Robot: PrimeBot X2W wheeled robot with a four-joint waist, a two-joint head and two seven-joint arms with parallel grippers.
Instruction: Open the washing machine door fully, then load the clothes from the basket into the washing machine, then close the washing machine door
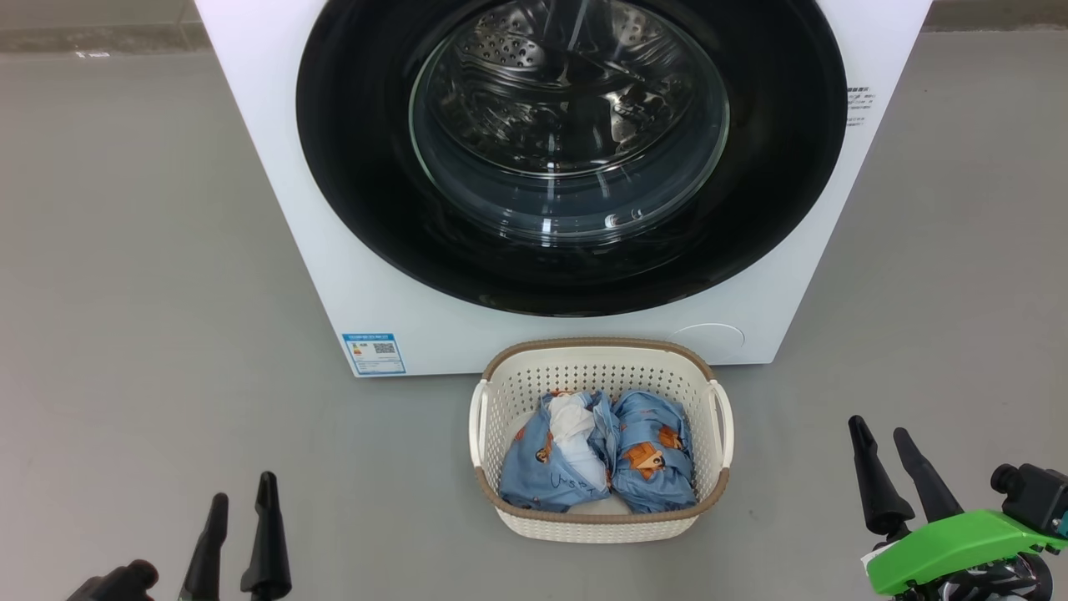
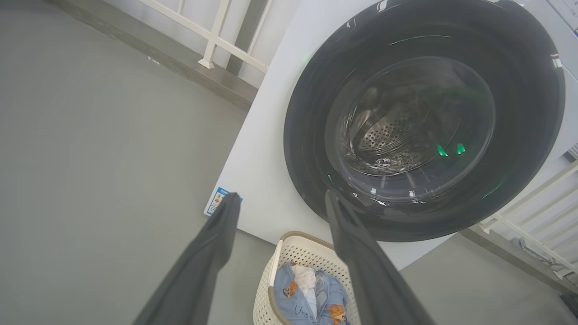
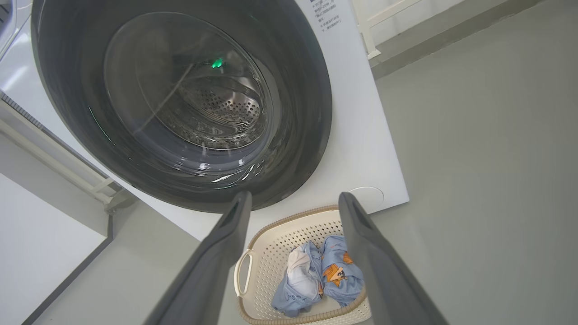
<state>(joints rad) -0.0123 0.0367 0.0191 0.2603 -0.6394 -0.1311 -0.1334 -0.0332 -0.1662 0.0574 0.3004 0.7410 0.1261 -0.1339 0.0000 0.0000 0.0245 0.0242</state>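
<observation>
The white washing machine [image 1: 275,167] stands ahead, and its washing machine door [image 1: 359,192], black-rimmed with a glass bowl window, lies shut against the front. On the floor just before it sits the cream basket [image 1: 596,359] holding the clothes [image 1: 596,459], two light blue printed bundles, the left one showing white lining. My left gripper [image 1: 242,488] hangs open at the lower left, well left of the basket. Right of the basket, my right gripper [image 1: 880,430] is open too. Both wrist views look up at the door [image 2: 311,113] [image 3: 298,90] and down on the basket [image 2: 311,253] [image 3: 289,234].
Grey floor [image 1: 150,292] spreads on both sides of the machine. A blue label sticker [image 1: 373,354] and a round cover [image 1: 709,336] mark the machine's lower front. White railings [image 2: 216,40] stand behind, and a low white panel [image 3: 40,234] shows beside the machine.
</observation>
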